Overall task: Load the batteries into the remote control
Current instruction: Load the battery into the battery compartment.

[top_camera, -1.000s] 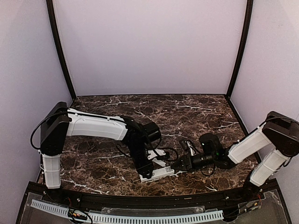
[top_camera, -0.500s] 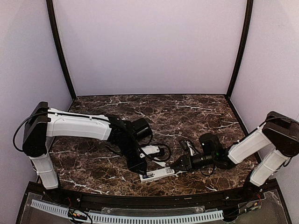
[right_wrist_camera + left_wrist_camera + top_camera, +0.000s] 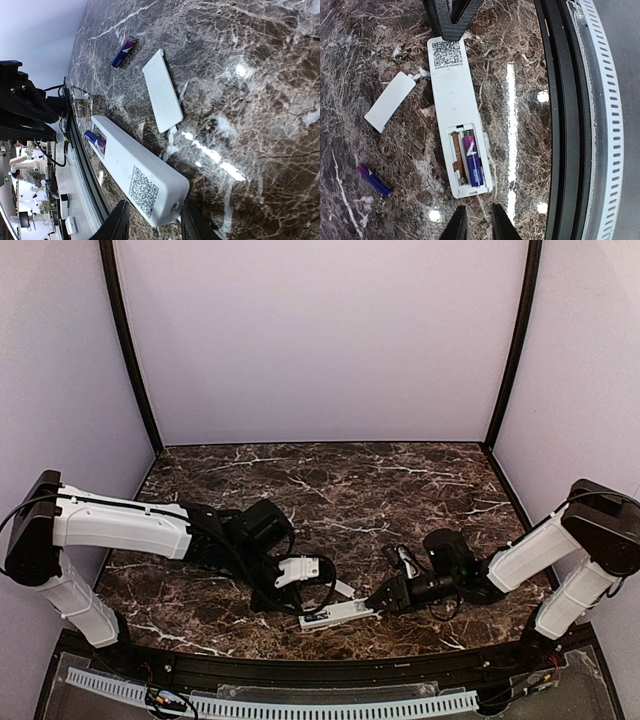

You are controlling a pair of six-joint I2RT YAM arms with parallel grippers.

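The white remote control (image 3: 452, 95) lies back-up near the table's front edge, also in the top view (image 3: 338, 613) and right wrist view (image 3: 135, 172). One blue-purple battery (image 3: 473, 160) sits in the right slot of its open recess; the left slot shows bare contacts. The second battery (image 3: 374, 181) lies loose on the marble, also in the right wrist view (image 3: 123, 51). My left gripper (image 3: 476, 225) is narrowly open and empty, just off the remote's recess end (image 3: 280, 605). My right gripper (image 3: 155, 222) straddles and holds the remote's QR-code end (image 3: 385, 598).
The small white cover plate (image 3: 390, 101) lies beside the remote, between it and the loose battery (image 3: 162, 90). The black front rail (image 3: 560, 125) runs close along the remote's other side. Purple walls enclose the marble table (image 3: 400, 480).
My left arm has pulled back to the left, away from the remote, and its gripper has come off the recess. The remote and my right gripper have barely moved.
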